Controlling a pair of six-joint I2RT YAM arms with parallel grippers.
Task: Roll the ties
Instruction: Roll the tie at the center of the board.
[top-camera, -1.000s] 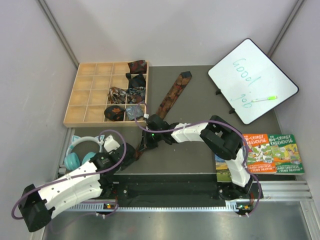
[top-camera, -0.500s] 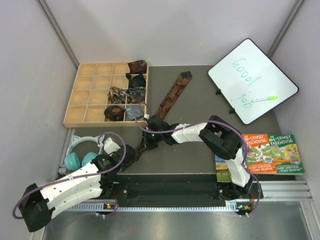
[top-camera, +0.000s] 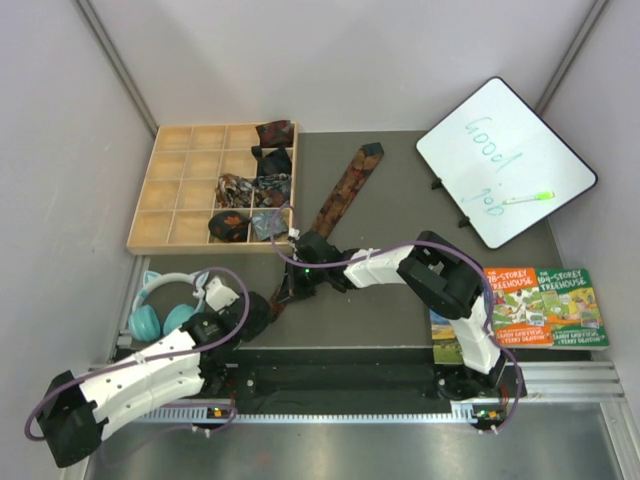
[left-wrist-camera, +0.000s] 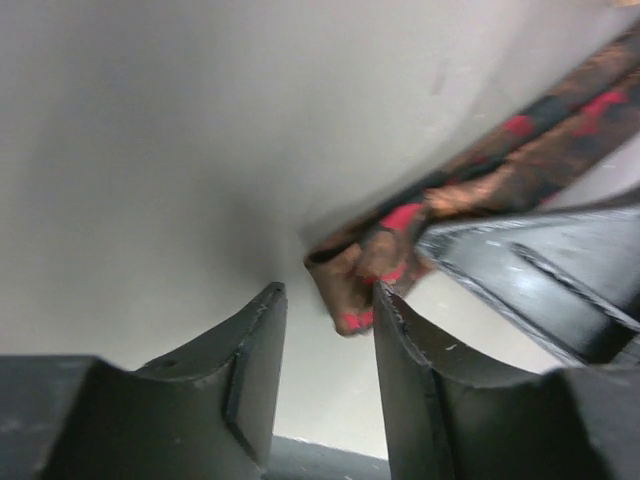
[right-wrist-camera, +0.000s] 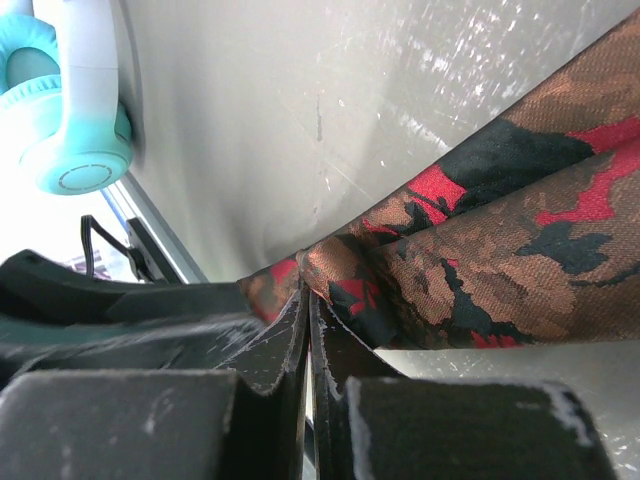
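Note:
A long dark tie (top-camera: 348, 188) with rust-orange print lies slanted on the grey table, its narrow end near the arms. My right gripper (top-camera: 291, 283) is shut on that narrow end. In the right wrist view the fabric (right-wrist-camera: 480, 250) bunches into a fold at the closed tips (right-wrist-camera: 306, 296). My left gripper (top-camera: 264, 305) stands just beside it, open. In the left wrist view the folded tie end (left-wrist-camera: 358, 282) lies just ahead of the open fingertips (left-wrist-camera: 326, 300), touching the right-hand one. Several rolled ties (top-camera: 255, 188) sit in the wooden tray.
The wooden compartment tray (top-camera: 180, 190) is at the back left. Teal headphones (top-camera: 160, 305) lie left of the left gripper and show in the right wrist view (right-wrist-camera: 70, 130). A whiteboard (top-camera: 505, 160) stands at the back right. Books (top-camera: 545, 305) lie at the right.
My left arm has settled slightly lower and nearer the table's front edge. The right arm and the long tie have not visibly moved.

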